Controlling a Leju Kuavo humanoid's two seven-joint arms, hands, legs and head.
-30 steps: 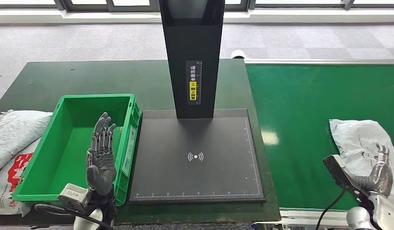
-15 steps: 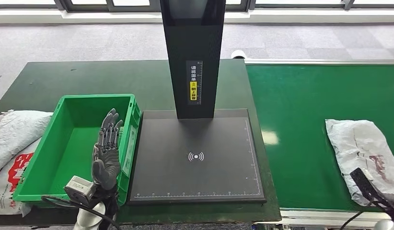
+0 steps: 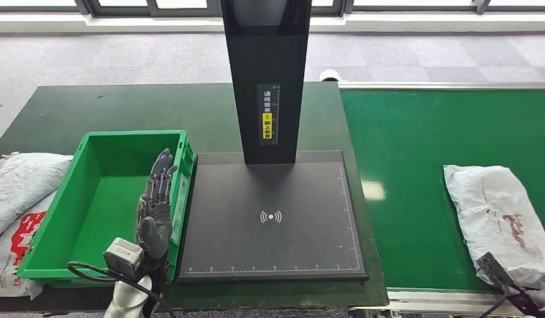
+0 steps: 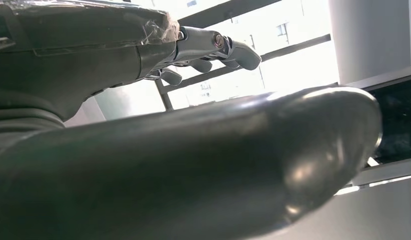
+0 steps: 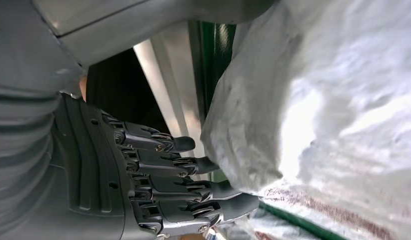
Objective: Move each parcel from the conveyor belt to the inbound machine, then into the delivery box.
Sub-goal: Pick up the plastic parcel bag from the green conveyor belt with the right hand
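While on belt, parcel [image 5: 343, 115] — right hand [image 5: 158, 185] beside

My left hand [image 3: 155, 211] stands upright, fingers straight and apart, holding nothing; my right hand [image 5: 158, 190] reaches low with fingers extended, empty.

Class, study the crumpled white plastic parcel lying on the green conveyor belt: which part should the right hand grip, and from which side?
Probably the near end of the white plastic parcel, from the robot's side. It lies flat and soft on the green conveyor belt, and the right hand is already at that edge, fingertips against the underside.
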